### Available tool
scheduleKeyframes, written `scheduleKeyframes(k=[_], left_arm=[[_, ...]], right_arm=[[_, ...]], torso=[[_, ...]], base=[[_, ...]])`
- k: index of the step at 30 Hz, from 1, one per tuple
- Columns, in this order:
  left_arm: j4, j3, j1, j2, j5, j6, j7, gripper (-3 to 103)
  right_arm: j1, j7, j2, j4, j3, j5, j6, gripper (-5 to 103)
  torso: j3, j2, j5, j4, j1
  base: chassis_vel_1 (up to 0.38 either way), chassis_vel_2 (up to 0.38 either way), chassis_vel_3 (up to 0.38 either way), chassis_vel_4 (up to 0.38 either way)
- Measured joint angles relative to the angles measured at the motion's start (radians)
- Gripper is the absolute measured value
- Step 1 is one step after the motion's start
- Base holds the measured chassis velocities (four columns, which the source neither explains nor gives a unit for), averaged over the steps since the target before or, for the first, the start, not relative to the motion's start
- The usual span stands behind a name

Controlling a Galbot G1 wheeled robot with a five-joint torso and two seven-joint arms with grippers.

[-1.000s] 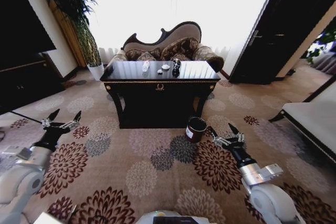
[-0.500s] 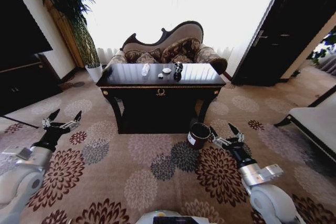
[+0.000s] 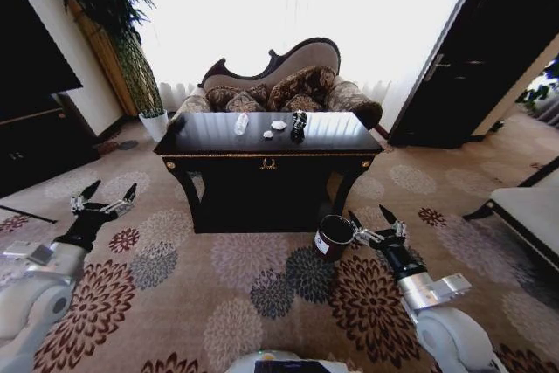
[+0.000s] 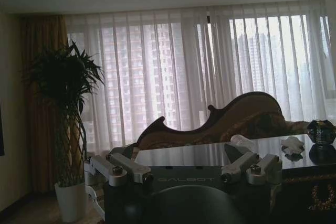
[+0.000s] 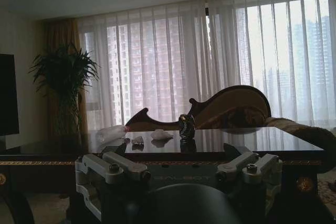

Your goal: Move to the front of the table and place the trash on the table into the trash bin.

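Two grippers: left gripper [image 3: 104, 201] and right gripper [image 3: 377, 220] both above table-top height, fingers spread, nothing grasped.
Trash bin [image 3: 332, 238]: on the floor, lower than the right gripper's left fingertip, below the table's front right corner; inside too dark to tell contents.
Table [image 3: 218, 139]: ahead of both grippers, between them.
Trash: bottle [image 3: 241, 123], two white wads [image 3: 278, 125], dark crumpled object [image 3: 300, 120], all on the tabletop, beyond the grippers.
Behind table: sofa [image 3: 288, 76], curtained window [image 3: 279, 6].
Far ahead of left gripper: potted plant [image 3: 113, 15].
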Motion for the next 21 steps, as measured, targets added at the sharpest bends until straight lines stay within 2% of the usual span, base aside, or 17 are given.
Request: scheduleKeyframes(k=[2, 5, 21], left_arm=[[0.000, 0.000, 0.000, 0.000, 0.000, 0.000, 0.000, 94], [0.000, 0.001, -0.003, 0.000, 0.000, 0.000, 0.000, 97], [0.003, 0.006, -0.005, -0.001, -0.001, 0.000, -0.002, 98]], right_arm=[[0.000, -0.001, 0.001, 0.000, 0.001, 0.001, 0.000, 100], [-0.001, -0.001, 0.002, 0.000, 0.001, 0.001, 0.000, 100], [-0.004, -0.002, 0.002, 0.004, -0.001, 0.000, -0.004, 100]], torso=[[0.000, 0.000, -0.0001, 0.0000, 0.000], [0.000, 0.000, 0.0000, 0.0000, 0.000], [0.000, 0.000, 0.0000, -0.0001, 0.000]], base=[[-0.160, 0.130, 0.159, -0.148], [-0.146, 0.136, 0.141, -0.140], [-0.134, 0.138, 0.148, -0.131]])
